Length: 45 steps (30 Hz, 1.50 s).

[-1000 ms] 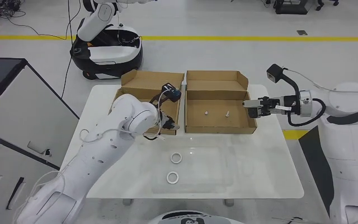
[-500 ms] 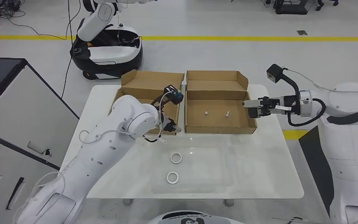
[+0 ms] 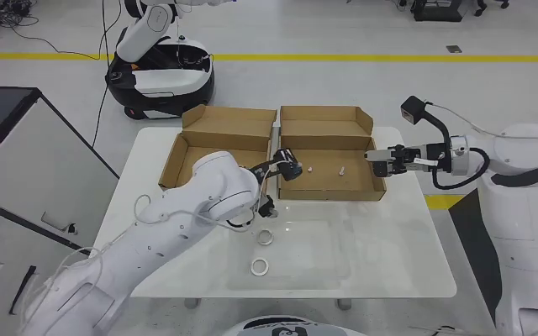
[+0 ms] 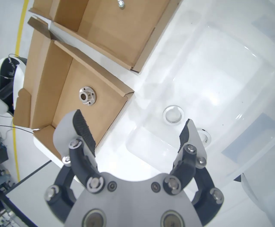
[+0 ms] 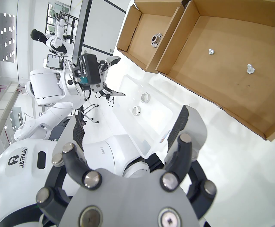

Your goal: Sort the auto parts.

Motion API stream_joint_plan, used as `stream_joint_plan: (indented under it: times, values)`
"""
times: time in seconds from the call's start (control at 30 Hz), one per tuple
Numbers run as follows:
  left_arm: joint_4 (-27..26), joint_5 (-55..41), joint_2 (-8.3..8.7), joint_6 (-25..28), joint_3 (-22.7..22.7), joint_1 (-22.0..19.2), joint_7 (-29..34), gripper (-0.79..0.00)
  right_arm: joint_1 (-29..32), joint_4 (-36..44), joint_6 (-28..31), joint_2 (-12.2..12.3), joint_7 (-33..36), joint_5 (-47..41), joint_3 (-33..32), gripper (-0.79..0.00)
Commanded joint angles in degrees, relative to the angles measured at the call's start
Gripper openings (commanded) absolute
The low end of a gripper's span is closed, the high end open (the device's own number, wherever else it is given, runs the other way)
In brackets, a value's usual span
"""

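Gaping empty, left end effector [image 4: 133, 124] and right end effector [image 5: 131, 120]; the left one's right finger [image 4: 184, 137] half-hiding one ring [image 4: 206, 138].

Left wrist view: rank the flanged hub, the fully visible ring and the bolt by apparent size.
Ring and flanged hub: about alike, no ranking.
Bolt: smallest, but farthest from the camera, so unsure.

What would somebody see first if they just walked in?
Probably the two brown cardboard boxes at the far side of the table: the left box holds a shiny metal hub, the right box two small bolts. Next, the left gripper, open, hangs by a clear tray with two silver rings in it.
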<state>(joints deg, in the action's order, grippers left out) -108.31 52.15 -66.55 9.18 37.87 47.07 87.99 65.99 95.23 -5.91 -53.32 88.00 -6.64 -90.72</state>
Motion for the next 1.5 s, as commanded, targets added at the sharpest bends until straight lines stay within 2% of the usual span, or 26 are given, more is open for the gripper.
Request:
stream_joint_plan:
  times: [0.0, 0.03, 0.07, 0.1, 0.13, 0.27, 0.5, 0.7, 0.8, 1.27, 1.33, 1.47]
  values:
    - [0.81, -1.75, 0.09, 0.04, -4.03, -2.24, 0.01, 0.000, 0.00, 0.00, 0.00, 0.00, 0.00, 0.00, 0.00, 0.000]
    - [1.07, -2.54, 0.13, -0.56, -5.77, -3.62, 0.01, 0.000, 0.00, 0.00, 0.00, 0.00, 0.00, 0.00, 0.00, 0.000]
    - [1.21, -3.88, 0.19, -1.01, -7.42, -4.83, 0.01, -0.037, 0.00, 0.00, 0.00, 0.00, 0.00, 0.00, 0.00, 0.000]
    - [1.40, -5.33, 0.28, -1.19, -9.01, -6.06, 0.01, -0.037, 0.00, 0.00, 0.00, 0.00, 0.00, 0.00, 0.00, 0.000]
    - [1.53, -6.30, 0.42, -1.56, -10.52, -7.36, 0.01, 0.000, 0.00, 0.00, 0.00, 0.00, 0.00, 0.00, 0.00, 0.000]
    - [1.13, -10.62, 1.22, -2.38, -15.98, -12.19, 0.01, 0.000, 0.00, 0.00, 0.00, 0.00, 0.00, 0.00, 0.00, 0.000]
    - [-0.05, -18.05, 3.19, -2.50, -22.64, -18.99, 0.01, 0.000, 0.00, 0.00, 0.00, 0.00, 0.00, 0.00, 0.00, 0.000]
    - [-1.01, -22.39, 4.32, -1.93, -26.87, -22.79, 0.01, 0.000, 0.00, 0.00, 0.00, 0.00, 0.00, 0.00, 0.00, 0.000]
    - [-1.38, -23.23, 4.55, -1.55, -28.13, -23.59, 0.01, 0.000, 0.00, 0.00, 0.00, 0.00, 0.00, 0.00, 0.00, 0.000]
    - [-1.46, -23.29, 4.83, 2.07, -28.13, -19.94, 0.01, 0.000, 0.00, 0.00, 0.00, 0.00, 0.00, 0.00, 0.00, 0.000]
    - [-0.83, -23.21, 4.85, 2.38, -28.13, -19.36, 0.01, -0.062, 0.00, 0.00, 0.00, 0.00, 0.00, 0.00, 0.00, 0.000]
    - [0.23, -23.32, 4.77, 3.01, -28.13, -18.61, 0.01, -0.117, 0.00, 0.00, 0.00, 0.00, 0.00, 0.00, 0.00, 0.000]
